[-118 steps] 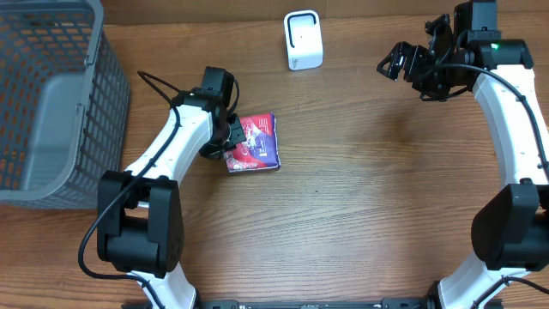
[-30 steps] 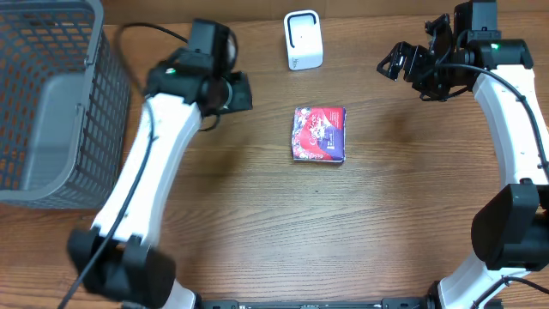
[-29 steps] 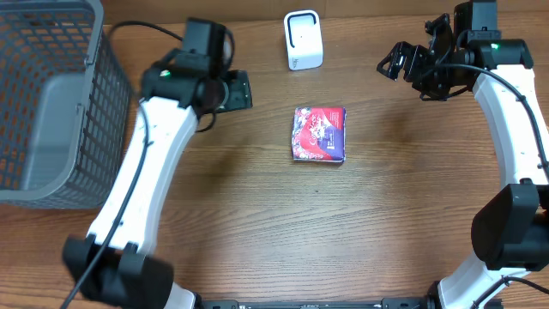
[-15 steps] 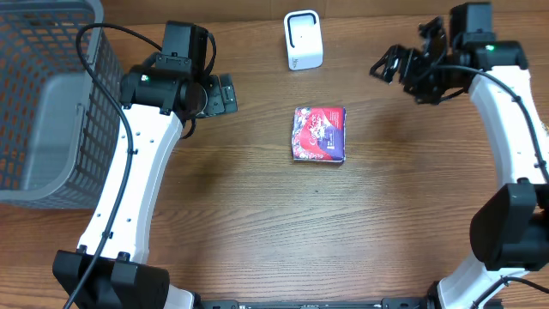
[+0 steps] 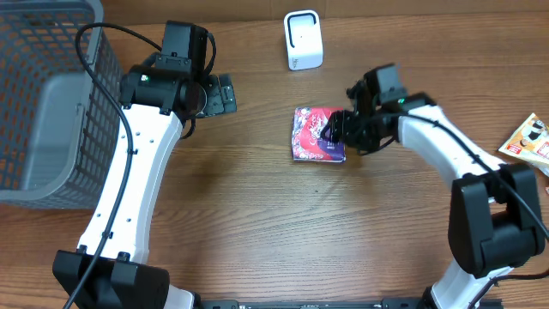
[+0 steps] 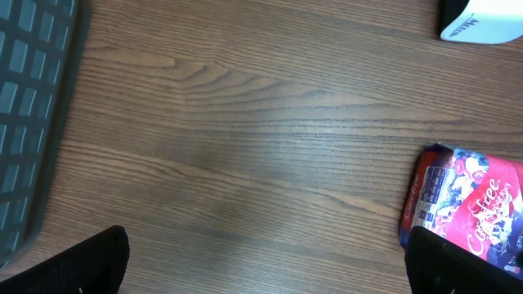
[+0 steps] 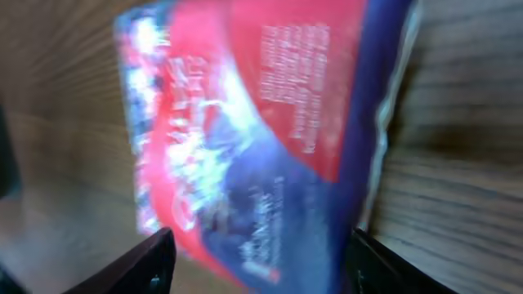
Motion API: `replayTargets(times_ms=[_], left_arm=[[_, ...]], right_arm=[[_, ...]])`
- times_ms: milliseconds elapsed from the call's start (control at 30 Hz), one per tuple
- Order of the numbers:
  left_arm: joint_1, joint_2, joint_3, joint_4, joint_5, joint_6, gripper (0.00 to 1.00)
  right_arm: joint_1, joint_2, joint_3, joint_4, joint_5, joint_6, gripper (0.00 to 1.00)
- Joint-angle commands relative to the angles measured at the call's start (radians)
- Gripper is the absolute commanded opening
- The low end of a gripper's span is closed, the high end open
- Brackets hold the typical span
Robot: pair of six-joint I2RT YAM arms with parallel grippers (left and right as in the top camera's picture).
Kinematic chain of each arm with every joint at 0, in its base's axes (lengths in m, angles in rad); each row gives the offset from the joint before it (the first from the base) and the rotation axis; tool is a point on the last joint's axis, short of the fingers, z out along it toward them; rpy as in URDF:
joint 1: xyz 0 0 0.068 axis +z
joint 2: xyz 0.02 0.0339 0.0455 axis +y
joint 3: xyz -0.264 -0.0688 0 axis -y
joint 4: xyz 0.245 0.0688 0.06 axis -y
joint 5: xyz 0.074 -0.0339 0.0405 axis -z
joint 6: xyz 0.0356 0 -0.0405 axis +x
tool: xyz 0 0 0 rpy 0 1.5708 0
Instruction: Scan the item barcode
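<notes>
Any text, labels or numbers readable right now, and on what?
"Coo…": white script on the red packet, rest unreadable.
Fine print on the red packet: blurred.
Grey mark on the white scanner: too small.
Print on the second packet, far right: too small.

You have a grey mesh basket point(image 5: 51, 94) at the far left of the wooden table point(image 5: 257, 240) — open top, solid floor showing. At the right edge there's a small pale-and-orange packet point(image 5: 527, 139) lying flat on the wood — partly cut off by the frame.
</notes>
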Motion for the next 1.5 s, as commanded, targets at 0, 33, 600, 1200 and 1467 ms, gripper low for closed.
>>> replayTargets(times_ms=[0,33,600,1200,1467], left_arm=[[0.0,0.005,0.006,-0.002,-0.013,0.023,1.0],[0.0,0.005,0.006,-0.002,-0.013,0.023,1.0],[0.0,0.005,0.006,-0.002,-0.013,0.023,1.0],[0.0,0.005,0.006,-0.002,-0.013,0.023,1.0],[0.0,0.005,0.006,-0.002,-0.013,0.023,1.0]], right_arm=[[0.007,-0.002,-0.055,0.066,0.072,0.09,0.67],[0.007,-0.002,-0.063,0.077,0.087,0.09,0.67],[-0.035,-0.003,0.051,-0.108,0.351,0.077,0.63],[0.069,-0.003,0.222,-0.277,0.313,-0.141,0.74],[0.132,-0.003,0.222,-0.264,0.313,-0.14,0.74]])
